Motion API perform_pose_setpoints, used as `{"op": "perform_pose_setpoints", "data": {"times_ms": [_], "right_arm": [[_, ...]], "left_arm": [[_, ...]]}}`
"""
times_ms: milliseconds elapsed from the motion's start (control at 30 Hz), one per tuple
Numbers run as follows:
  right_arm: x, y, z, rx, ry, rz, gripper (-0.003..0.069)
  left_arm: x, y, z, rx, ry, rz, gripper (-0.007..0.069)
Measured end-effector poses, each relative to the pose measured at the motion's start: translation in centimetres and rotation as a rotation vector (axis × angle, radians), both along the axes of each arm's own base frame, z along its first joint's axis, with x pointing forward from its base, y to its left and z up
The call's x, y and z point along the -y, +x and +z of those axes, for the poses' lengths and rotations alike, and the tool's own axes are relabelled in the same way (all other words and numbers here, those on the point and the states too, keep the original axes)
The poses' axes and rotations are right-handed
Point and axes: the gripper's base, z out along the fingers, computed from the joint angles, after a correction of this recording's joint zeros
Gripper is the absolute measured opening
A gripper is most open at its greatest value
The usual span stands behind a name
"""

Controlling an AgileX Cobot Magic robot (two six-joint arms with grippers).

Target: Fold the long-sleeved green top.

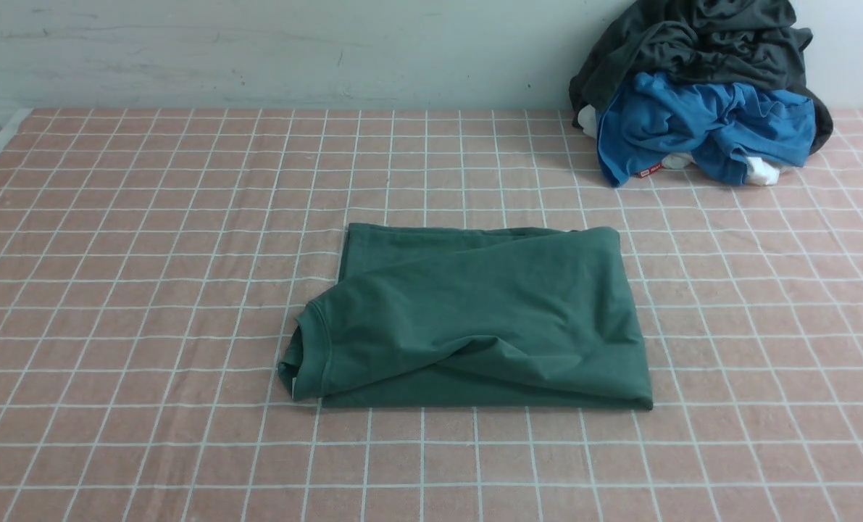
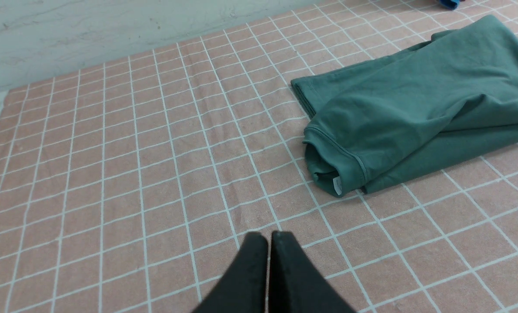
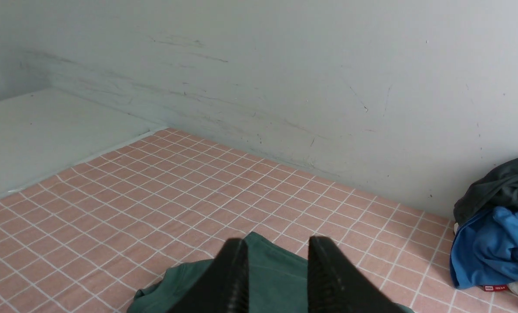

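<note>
Lying at the middle of the bench (image 1: 112, 254) in the front view, the top (image 1: 474, 319) is already a compact rectangle, with the sleeves tucked out of sight and the ribbed neck bulging out at its 8 o'clock corner. One layer runs slantwise across it, so the edges do not line up squarely. At 1 o'clock from it, well apart against the wall, sits a heap: a grey garment (image 1: 699, 43) over a blue one (image 1: 699, 123). Only a dark tip of the right arm shows in this view, at the right edge.

From the left wrist, the left gripper (image 2: 267, 237) hangs over bare bench with its tips pressed together and nothing between them. The top (image 2: 415, 108) lies at 2 o'clock from it, clear of contact, its neck opening and a small white label turned toward the camera.

From the right wrist, the right gripper (image 3: 276, 252) stands parted with a clear gap and has hold of nothing; the top (image 3: 276, 278) shows through the gap, below it, but whether they touch I cannot tell. The blue garment (image 3: 493, 248) and the grey one (image 3: 502, 187) sit at 3 o'clock.

I judge the folding essentially done: both grippers are free of the cloth. At most, squaring the slanted layer and pushing in the neck bulge is left.
</note>
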Motion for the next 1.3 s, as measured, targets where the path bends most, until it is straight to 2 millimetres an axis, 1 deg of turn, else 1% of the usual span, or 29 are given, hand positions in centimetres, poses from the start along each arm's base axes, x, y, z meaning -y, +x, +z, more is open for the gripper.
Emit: {"op": "perform_pose_setpoints", "data": {"times_ms": [67, 167, 200, 300, 400, 567, 1000, 1067, 1133, 1167, 1267, 1300], "right_arm": [[0.0, -0.1, 0.1, 0.000, 0.011, 0.003, 0.0190], [0.0, -0.4, 0.2, 0.002, 0.040, 0.008, 0.0159], [0.1, -0.5, 0.3, 0.005, 0.050, 0.008, 0.0120], [0.1, -0.5, 0.3, 0.003, 0.055, 0.012, 0.0040], [-0.1, -0.7, 0.0, -0.031, 0.035, 0.036, -0.0004], [-0.4, -1.0, -0.7, -0.098, -0.005, 0.083, -0.0013], [-0.5, -0.9, -0.8, -0.109, 0.018, 0.087, -0.0014], [-0.6, -0.3, -1.8, -0.124, 0.030, 0.064, -0.0014], [-0.6, 0.0, -2.3, -0.129, 0.036, 0.051, -0.0014], [-0.4, 0.4, -3.2, -0.122, 0.049, 0.016, -0.0014], [0.0, 0.6, -4.3, -0.087, 0.059, -0.040, -0.0014], [0.5, 0.5, -5.1, -0.057, 0.059, -0.075, -0.0014]], "left_arm": [[0.0, 0.0, 0.0, 0.000, 0.000, 0.000, -0.0007], [0.0, 0.0, 0.0, 0.000, 0.000, 0.000, -0.0007], [0.0, 0.0, 0.0, 0.000, 0.000, 0.000, -0.0007], [0.0, 0.0, 0.0, 0.000, 0.000, 0.000, -0.0007], [0.0, 0.0, 0.0, 0.000, 0.000, 0.000, -0.0007], [0.0, 0.0, 0.0, 0.000, 0.000, 0.000, -0.0007], [0.0, 0.0, 0.0, 0.000, 0.000, 0.000, -0.0007], [0.0, 0.0, 0.0, 0.000, 0.000, 0.000, -0.0007], [0.0, 0.0, 0.0, 0.000, 0.000, 0.000, -0.0007], [0.0, 0.0, 0.0, 0.000, 0.000, 0.000, -0.0007], [0.0, 0.0, 0.0, 0.000, 0.000, 0.000, -0.0007], [0.0, 0.0, 0.0, 0.000, 0.000, 0.000, -0.0007]]}}
